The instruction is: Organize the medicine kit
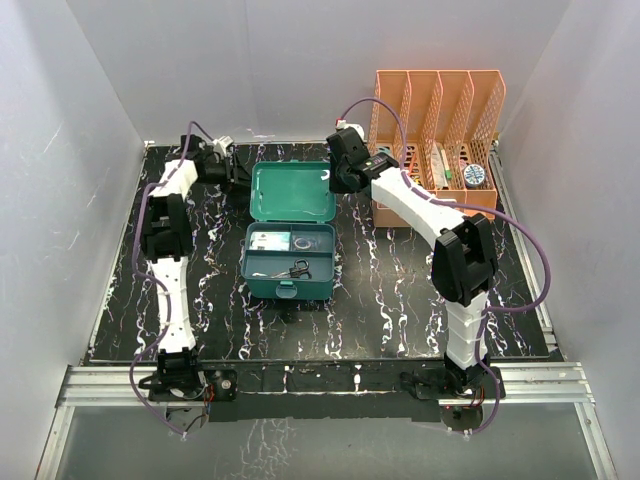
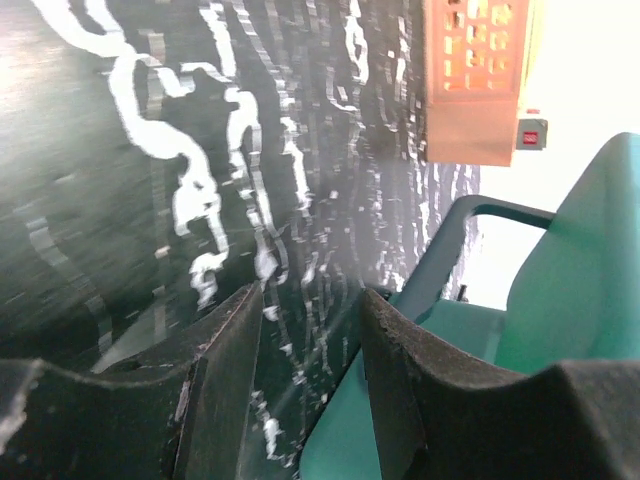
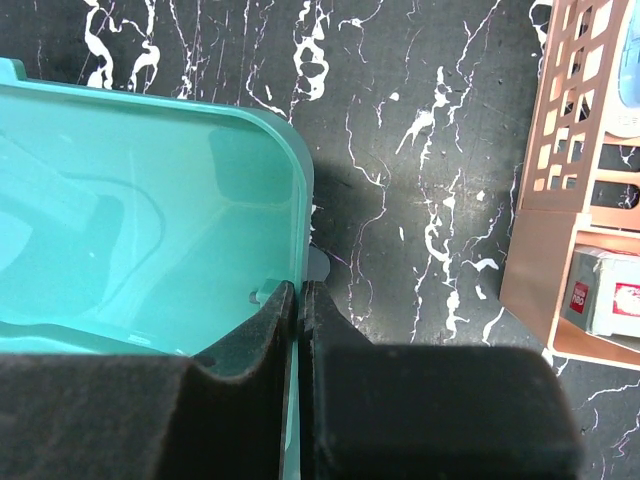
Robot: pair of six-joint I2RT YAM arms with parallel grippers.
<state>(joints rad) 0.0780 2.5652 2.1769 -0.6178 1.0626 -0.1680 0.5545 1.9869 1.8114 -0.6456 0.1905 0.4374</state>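
Your left gripper (image 2: pixel 310 298) is released, its fingers spread above the black marbled table (image 1: pixel 370 290), just beside the left edge of the medicine kit (image 1: pixel 288 280). The kit sits mid-table with its lid (image 1: pixel 292 192) swung open toward the back, and scissors (image 1: pixel 298 268) lie in the base. Your right gripper (image 3: pixel 298 290) is clenched on the lid's right rim. The orange mesh rack (image 1: pixel 437 150) stands at the far right.
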